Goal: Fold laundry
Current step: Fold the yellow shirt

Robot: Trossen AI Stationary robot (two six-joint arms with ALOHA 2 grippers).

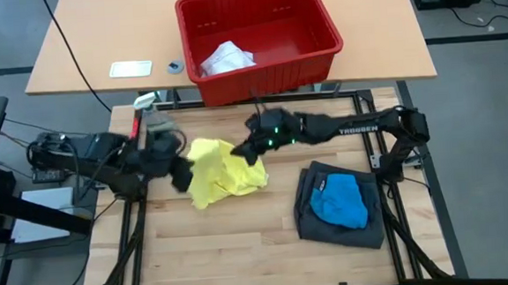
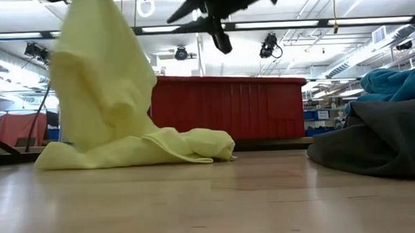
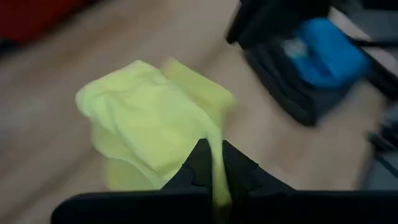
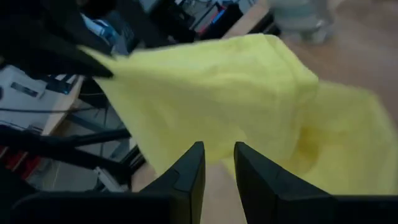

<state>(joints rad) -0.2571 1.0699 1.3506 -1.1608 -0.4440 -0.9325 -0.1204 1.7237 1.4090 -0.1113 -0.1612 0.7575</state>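
Left gripper (image 3: 213,180) pinches the yellow shirt (image 1: 223,169), lifting one edge off the table's middle; right gripper (image 4: 217,163), fingers slightly parted and empty, hangs just beside the shirt's far edge.

Near the middle of the high view, slightly left: shirt (image 1: 222,173), partly lifted off the table (image 1: 243,249), with left gripper (image 1: 182,173) at its left edge and right gripper (image 1: 253,148) just off its upper right. At lower right, shorts (image 1: 316,218) with a smaller garment (image 1: 340,199) on top. At top centre, behind the table, basket (image 1: 261,36) holding a crumpled cloth (image 1: 227,57).
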